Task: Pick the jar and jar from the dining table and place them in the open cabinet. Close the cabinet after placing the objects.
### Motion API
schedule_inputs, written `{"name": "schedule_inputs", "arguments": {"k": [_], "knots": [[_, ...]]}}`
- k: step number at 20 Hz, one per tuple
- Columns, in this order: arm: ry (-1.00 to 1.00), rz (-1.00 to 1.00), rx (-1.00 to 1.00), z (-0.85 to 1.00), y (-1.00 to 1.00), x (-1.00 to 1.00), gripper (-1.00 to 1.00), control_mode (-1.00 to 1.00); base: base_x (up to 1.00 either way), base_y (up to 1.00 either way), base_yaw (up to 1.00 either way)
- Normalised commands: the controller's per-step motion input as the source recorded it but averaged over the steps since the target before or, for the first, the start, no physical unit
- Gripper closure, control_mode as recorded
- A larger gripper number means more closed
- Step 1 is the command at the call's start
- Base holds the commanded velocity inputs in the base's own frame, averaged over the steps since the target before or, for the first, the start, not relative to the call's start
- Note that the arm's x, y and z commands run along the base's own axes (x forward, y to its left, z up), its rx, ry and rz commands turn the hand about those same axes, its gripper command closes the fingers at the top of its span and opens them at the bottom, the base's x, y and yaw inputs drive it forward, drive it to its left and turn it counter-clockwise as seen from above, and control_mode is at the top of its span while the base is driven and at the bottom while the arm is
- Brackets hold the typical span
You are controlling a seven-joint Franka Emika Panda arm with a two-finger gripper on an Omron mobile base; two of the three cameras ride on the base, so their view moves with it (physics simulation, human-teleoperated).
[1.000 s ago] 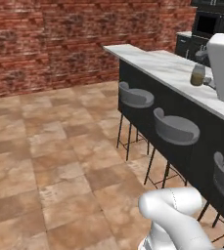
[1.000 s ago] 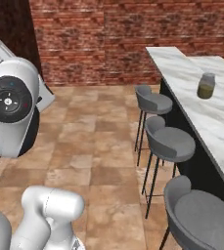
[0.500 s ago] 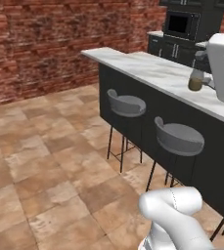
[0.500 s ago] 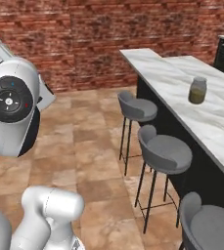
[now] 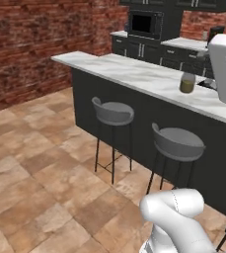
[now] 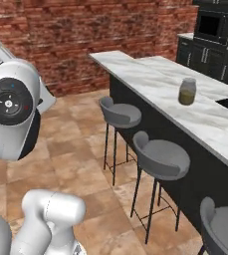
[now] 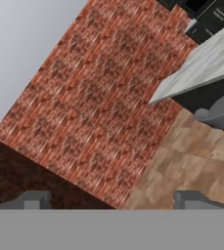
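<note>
An olive-filled jar point(image 6: 186, 91) stands on the marble worktop point(image 6: 150, 74), awaiting pickup; jaws apart, empty (pointing, seemingly, toward brick wall point(image 7: 108, 97)).

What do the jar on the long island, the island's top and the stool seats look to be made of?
The small cylindrical jar with olive-yellow filling looks like clear glass: the contents show through its wall. The long island's white top looks like polished marble, given its grey veining. The round grey stool seats seem matte, perhaps padded or plastic, on thin dark metal legs.
</note>
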Motion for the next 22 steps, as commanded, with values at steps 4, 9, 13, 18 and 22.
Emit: {"name": "schedule_inputs", "arguments": {"k": [4, 9, 13, 18, 22], "knots": [[0.00, 0.00, 0.00, 0.00, 0.00, 0.00, -1.00, 1.00, 0.31, 0.62, -0.42], [0.00, 0.00, 0.00, 0.00, 0.00, 0.00, -1.00, 1.00, 0.35, 0.60, -0.43], [0.00, 0.00, 0.00, 0.00, 0.00, 0.00, -1.00, 1.00, 0.39, 0.55, -0.45], [0.00, 0.00, 0.00, 0.00, 0.00, 0.00, -1.00, 1.00, 0.34, 0.47, -0.48], [0.00, 0.00, 0.00, 0.00, 0.00, 0.00, -1.00, 1.00, 0.31, 0.39, -0.48]]}}
